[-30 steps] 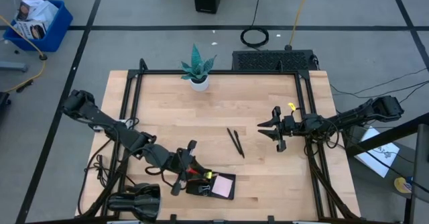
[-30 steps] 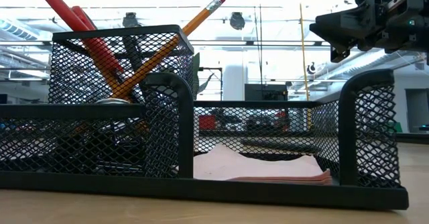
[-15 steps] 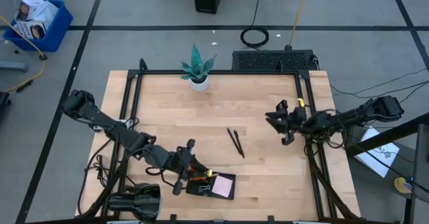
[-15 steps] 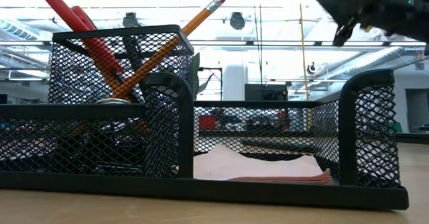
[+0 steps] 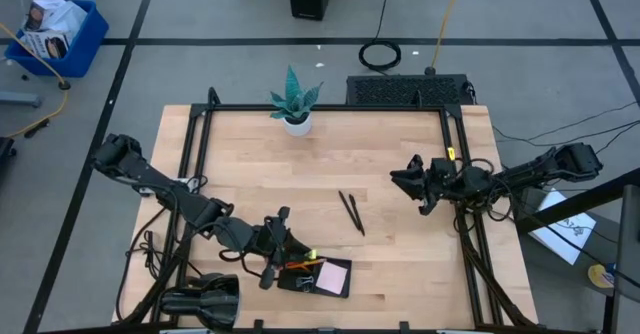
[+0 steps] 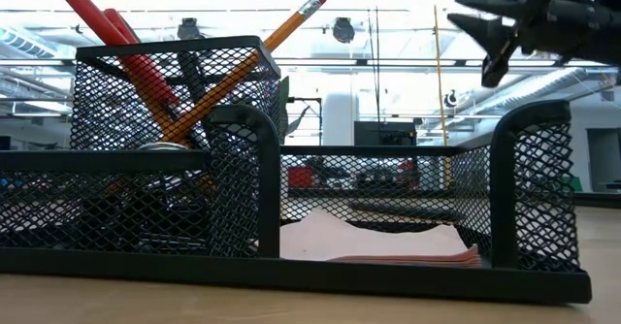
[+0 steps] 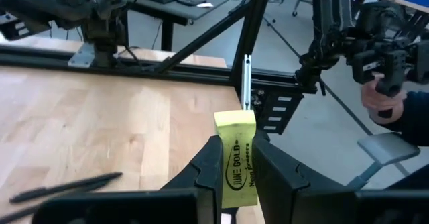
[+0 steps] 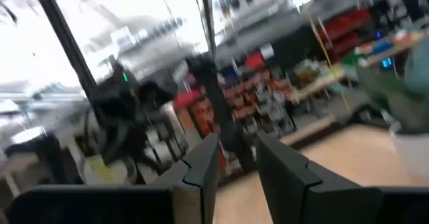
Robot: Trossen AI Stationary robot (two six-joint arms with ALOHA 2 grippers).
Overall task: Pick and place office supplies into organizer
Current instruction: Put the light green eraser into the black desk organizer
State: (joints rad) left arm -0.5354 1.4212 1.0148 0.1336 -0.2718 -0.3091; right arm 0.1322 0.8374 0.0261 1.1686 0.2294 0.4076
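The black mesh organizer [image 5: 318, 276] stands near the table's front edge; in the low view [image 6: 291, 266] it holds red scissors [image 6: 136, 62], an orange pencil [image 6: 262, 48] and a pink note pad [image 6: 378, 242]. My left gripper [image 5: 285, 249] is at the organizer's left end, shut on a small yellow piece [image 7: 236, 157]. Two thin black pens [image 5: 351, 212] lie on the table's middle, and also show in the left wrist view [image 7: 60, 187]. My right gripper [image 5: 408, 182] hangs in the air over the table's right part, open and empty. My left gripper pinches the yellow piece by its two narrow sides [image 7: 231, 174] between its two fingers [image 7: 208, 167]. The piece's free end [image 7: 234, 120] sticks out past the fingertips. The fingers lie about level and point toward the table's right edge. The piece is clear of the table.
A potted teal plant [image 5: 295, 104] stands at the far edge. A black rounded cylinder [image 5: 200, 302] sits at the front left corner. A black frame [image 5: 455, 164] runs round the table. A person's hand [image 7: 379, 96] shows beyond the table.
My right gripper has risen above the table's right part and turned about its wrist, ending tipped with its fingers toward the table's left. My left gripper has kept its hold on the yellow piece at the organizer.
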